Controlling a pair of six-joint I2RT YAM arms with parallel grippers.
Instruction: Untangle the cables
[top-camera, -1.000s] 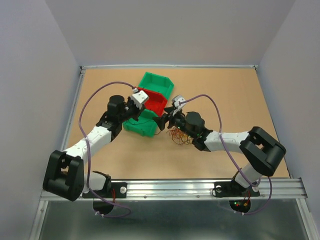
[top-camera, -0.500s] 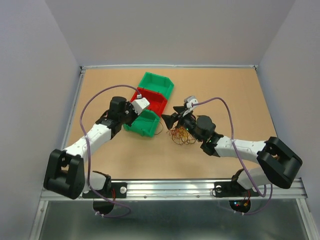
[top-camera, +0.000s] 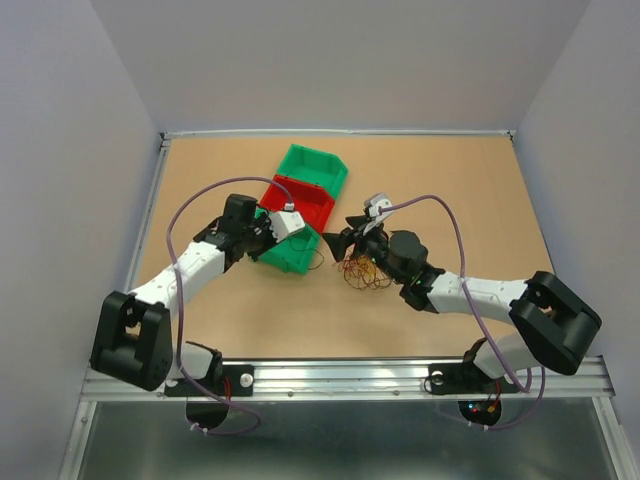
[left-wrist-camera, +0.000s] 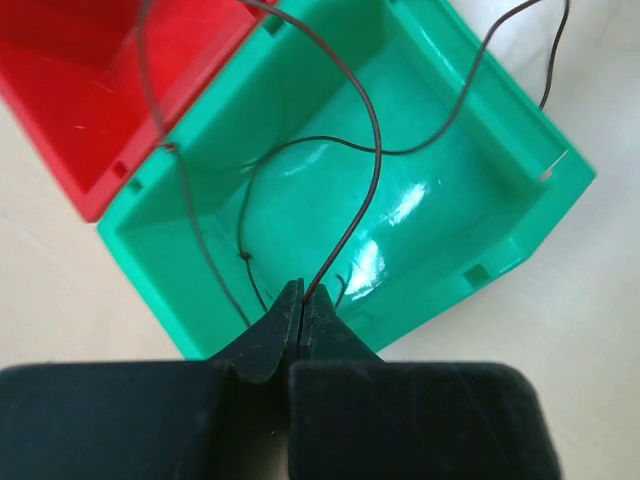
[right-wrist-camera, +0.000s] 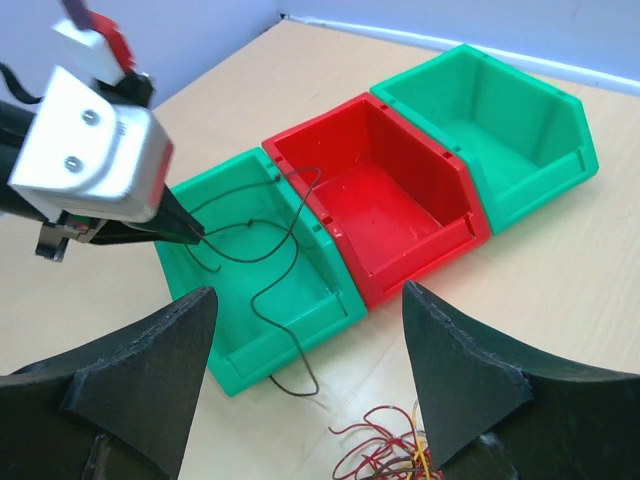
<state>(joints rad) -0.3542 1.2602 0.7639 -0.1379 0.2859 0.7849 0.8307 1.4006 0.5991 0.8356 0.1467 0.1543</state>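
Brown tabletop (top-camera: 480, 200) with three open plastic bins in a row (far green bin (top-camera: 313, 167), red bin (top-camera: 305, 203), near green bin (top-camera: 290, 255)). Left gripper (left-wrist-camera: 302, 305) is pinched tight on one thin dark brown wire (left-wrist-camera: 365, 190) over the near green bin, the wire looping through it and spilling over its wall onto the tabletop. Right gripper (right-wrist-camera: 307, 290) hangs wide apart, empty, with the one messy tangle of red and orange-yellow wires (top-camera: 365, 272) on the tabletop just beneath it, so that gripper's the nearer one I'd say; strands too fine to count.
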